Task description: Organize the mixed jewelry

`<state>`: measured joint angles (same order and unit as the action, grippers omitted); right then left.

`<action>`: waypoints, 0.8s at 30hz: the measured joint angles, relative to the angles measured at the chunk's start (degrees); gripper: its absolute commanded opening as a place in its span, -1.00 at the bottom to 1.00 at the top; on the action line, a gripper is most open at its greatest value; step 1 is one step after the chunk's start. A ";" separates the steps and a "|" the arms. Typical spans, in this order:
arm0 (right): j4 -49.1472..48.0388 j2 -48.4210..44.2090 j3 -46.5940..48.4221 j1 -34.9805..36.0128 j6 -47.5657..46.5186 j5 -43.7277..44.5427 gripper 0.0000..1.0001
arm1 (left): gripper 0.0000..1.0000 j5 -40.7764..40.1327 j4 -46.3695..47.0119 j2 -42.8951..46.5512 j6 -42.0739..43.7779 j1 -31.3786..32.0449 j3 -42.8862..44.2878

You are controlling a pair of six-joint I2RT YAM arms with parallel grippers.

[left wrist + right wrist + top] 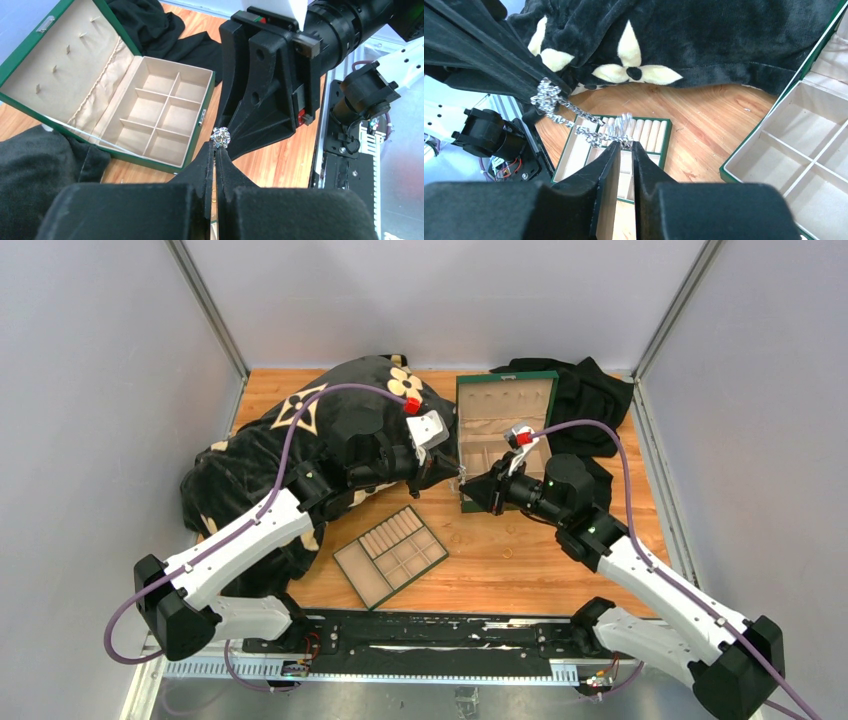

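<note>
Both arms reach in over the middle of the bench [560, 575], and their fingertips meet in the air just off the near-left corner of the open green jewelry box [505, 430]. The left hand [216, 150] is closed tight, pinching one end of the silvery sparkly chain [558, 107] at its very tips; from its own wrist camera the piece shows as a small glittering bunch above the fingers. The chain runs in two loose strands from there across to the right hand [624, 145], held clear of the bench. The right hand's fingers stand close together with a thin gap between them, and the chain's other end lies right at their tips; whether they actually clamp it cannot be told. The box sits toward the far edge, right of the middle, with its lid thrown back and its beige compartments bare. The flat green tray [390, 555] with beige compartments lies slantwise nearer the near edge, about the middle, and appears below the hanging chain in the right wrist view. A black plush blanket [250, 470] with cream flower shapes is heaped along the left side, under the left arm. A black cloth [590, 400] is bunched at the far right corner, beside and behind the box.
</note>
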<state>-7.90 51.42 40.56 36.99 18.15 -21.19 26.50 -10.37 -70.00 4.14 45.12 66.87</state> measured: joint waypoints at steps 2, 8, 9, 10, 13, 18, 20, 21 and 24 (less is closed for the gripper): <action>-0.02 0.87 0.00 0.00 0.09 -0.31 -0.54 | -1.00 0.00 0.00 0.00 0.00 0.00 0.00; -0.09 1.79 0.11 0.00 0.09 -0.72 -0.43 | -1.00 0.02 -0.04 0.00 0.09 0.00 0.00; -0.26 1.79 0.11 0.00 0.09 -0.81 -0.41 | -1.00 0.02 -0.04 0.00 0.20 0.00 0.00; -0.31 1.79 0.13 0.00 0.09 -0.83 -0.40 | -1.00 0.02 -0.04 0.00 0.22 0.00 0.00; -0.33 1.79 0.22 0.00 0.09 -0.90 -0.40 | -1.00 0.02 -0.04 0.02 0.22 0.00 0.00; -1.11 2.51 1.31 0.00 0.11 -1.64 -0.47 | -1.00 0.02 -0.04 0.22 0.22 0.00 0.00; -1.55 2.80 1.79 0.00 0.20 -1.90 -0.52 | -1.00 0.00 -0.04 0.22 0.22 0.00 0.00; -1.62 2.80 1.92 0.00 0.22 -1.95 -0.54 | -1.00 0.02 -0.04 0.22 0.22 0.00 0.00; -2.16 2.75 1.95 0.00 0.33 -1.92 -0.60 | -1.00 0.02 -0.04 0.24 0.20 0.00 0.00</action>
<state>-10.07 54.17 42.50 36.99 18.48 -23.11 26.52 -10.41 -69.76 4.34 45.12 66.87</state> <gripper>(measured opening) 0.229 0.014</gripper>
